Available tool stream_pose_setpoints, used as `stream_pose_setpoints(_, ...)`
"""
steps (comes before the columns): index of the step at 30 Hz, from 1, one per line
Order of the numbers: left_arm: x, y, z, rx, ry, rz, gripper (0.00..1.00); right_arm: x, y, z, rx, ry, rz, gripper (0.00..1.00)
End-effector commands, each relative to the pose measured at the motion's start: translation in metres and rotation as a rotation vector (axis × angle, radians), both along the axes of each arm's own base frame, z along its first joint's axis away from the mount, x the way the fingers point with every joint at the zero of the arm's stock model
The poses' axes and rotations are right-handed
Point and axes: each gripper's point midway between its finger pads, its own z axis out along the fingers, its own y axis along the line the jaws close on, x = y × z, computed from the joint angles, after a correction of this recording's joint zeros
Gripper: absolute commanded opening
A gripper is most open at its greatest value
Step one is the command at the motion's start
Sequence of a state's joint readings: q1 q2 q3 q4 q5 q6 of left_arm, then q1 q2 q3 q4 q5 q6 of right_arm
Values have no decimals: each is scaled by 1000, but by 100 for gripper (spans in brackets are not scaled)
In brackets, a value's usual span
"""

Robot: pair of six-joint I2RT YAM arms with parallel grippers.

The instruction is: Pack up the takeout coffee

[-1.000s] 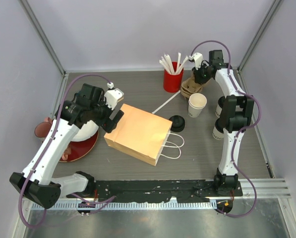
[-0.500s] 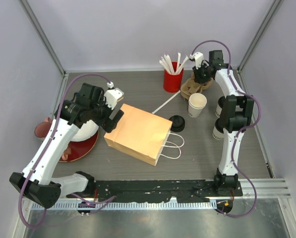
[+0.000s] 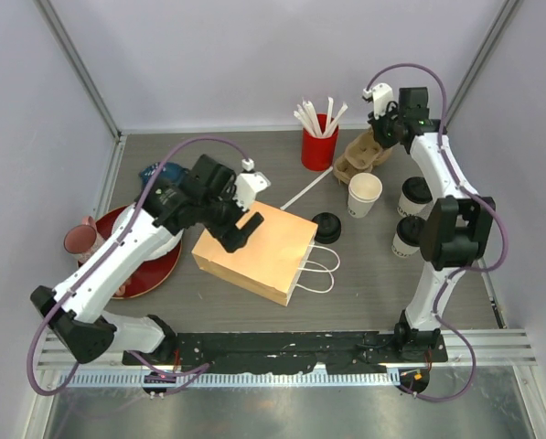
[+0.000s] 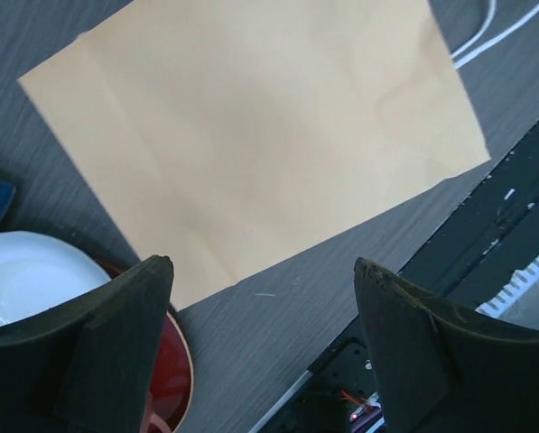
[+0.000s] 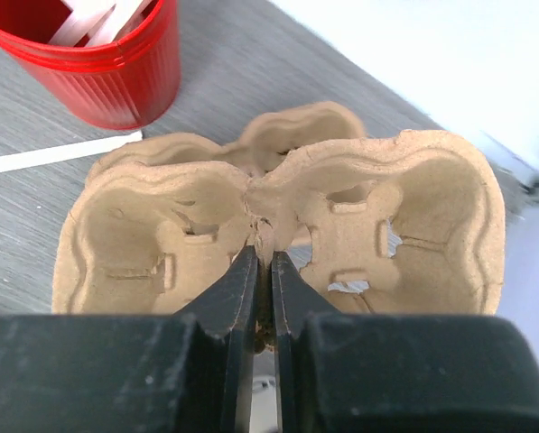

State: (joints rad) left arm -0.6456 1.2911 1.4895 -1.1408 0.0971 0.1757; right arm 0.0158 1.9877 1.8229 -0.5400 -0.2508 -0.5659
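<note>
two takeout coffees stand at the right side of the table, just beside the right arm: far lidded cup [image 3: 415,192] and near lidded cup [image 3: 405,236]. both are upright with black sip lids on, close together, and neither is touched.

judgement on handling: paper cups are light if empty, top-heavy and sloshy if filled; can't tell which. the walls are thin and will crush under a hard pinch, and a lid can pop off. best hold is around the body below the lid rim, with a gentle squeeze. keep it upright, never lift by the lid.

right gripper [image 5: 262,257] is pinched closed on the centre ridge of the pulp carrier [image 5: 377,225], with only thin cardboard between the fingers. the carrier is at the back right beside the red cup [image 5: 106,63], all visible wells empty. moulded pulp is probably light and fairly stiff, but could tear at that ridge.

left gripper [image 4: 262,263] is spread wide with nothing in it, hovering over the paper bag [image 4: 251,135]. the bag lies flat on its side mid-table, handles toward the right, mouth not opened up, and it looks empty.

other containers:
- the red cup holds white stirrers or straws
- lidless cup [image 3: 364,194], contents unclear
- white bowl [image 4: 21,280] on the red plate [image 4: 174,379] at left, looks empty
- black lid stack [image 3: 326,227] sits by the bag handles
</note>
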Motion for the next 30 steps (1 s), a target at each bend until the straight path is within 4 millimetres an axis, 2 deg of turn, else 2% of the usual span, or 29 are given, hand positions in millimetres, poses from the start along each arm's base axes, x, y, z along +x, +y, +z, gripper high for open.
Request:
stream_pose_setpoints(1,-7,-36,13,-38,-4,2,87,-19,-29,106,-7,-243,-201,1)
stream_pose_setpoints(2,-5,-43,13,-35,-26,6,87,-30,-32,125,2,-278,-229,1)
stream_pose_setpoints(3,2,-41,11,4,-73,46,87,-39,-34,131,22,-285,-259,1)
stream_pose_setpoints(4,-5,-55,5,25,-81,19,87,-46,-37,137,26,-293,-291,1)
stream_pose_setpoints(5,-9,-63,1,28,-78,38,87,-59,-38,159,46,-336,-303,1)
stream_pose_setpoints(6,-10,-67,-3,60,-102,47,89,-68,-38,157,66,-330,-320,1)
stream_pose_setpoints(7,-25,-85,-13,91,-100,-13,92,-74,-36,160,78,-337,-319,1)
stream_pose_setpoints(9,-33,-98,-20,137,-144,-29,98,-94,-34,171,97,-368,-316,1)
stream_pose_setpoints(10,-49,-111,-23,148,-159,-80,100,-101,-33,176,106,-378,-312,1)
stream_pose_setpoints(12,-54,-126,-33,172,-191,-48,100,-116,-32,178,114,-386,-307,1)
stream_pose_setpoints(13,-57,-131,-29,205,-281,-40,100,-121,-31,179,117,-389,-298,1)
stream_pose_setpoints(14,-56,-139,-35,234,-328,-37,100,-124,-29,179,125,-391,-289,1)
stream_pose_setpoints(15,-54,-142,-32,249,-391,-14,100,-129,-28,177,129,-392,-286,1)
stream_pose_setpoints(16,-54,-145,-26,274,-488,4,100,-134,-27,183,137,-414,-282,1)
stream_pose_setpoints(19,-56,-163,-31,320,-598,16,100,-139,-21,186,169,-416,-260,1)
stream_pose_setpoints(20,-54,-166,-28,331,-614,32,100,-140,-18,185,178,-402,-254,1)
stream_pose_setpoints(21,-53,-171,-40,365,-616,36,100,-141,-15,185,187,-398,-242,1)
stream_pose_setpoints(24,-49,-173,-56,398,-636,58,100,-145,-10,184,192,-390,-220,1)
stream_pose_setpoints(26,-48,-170,-67,414,-626,71,100,-149,-8,187,197,-401,-210,1)
stream_pose_setpoints(30,-38,-159,-75,426,-610,103,95,-154,-2,191,212,-413,-181,1)
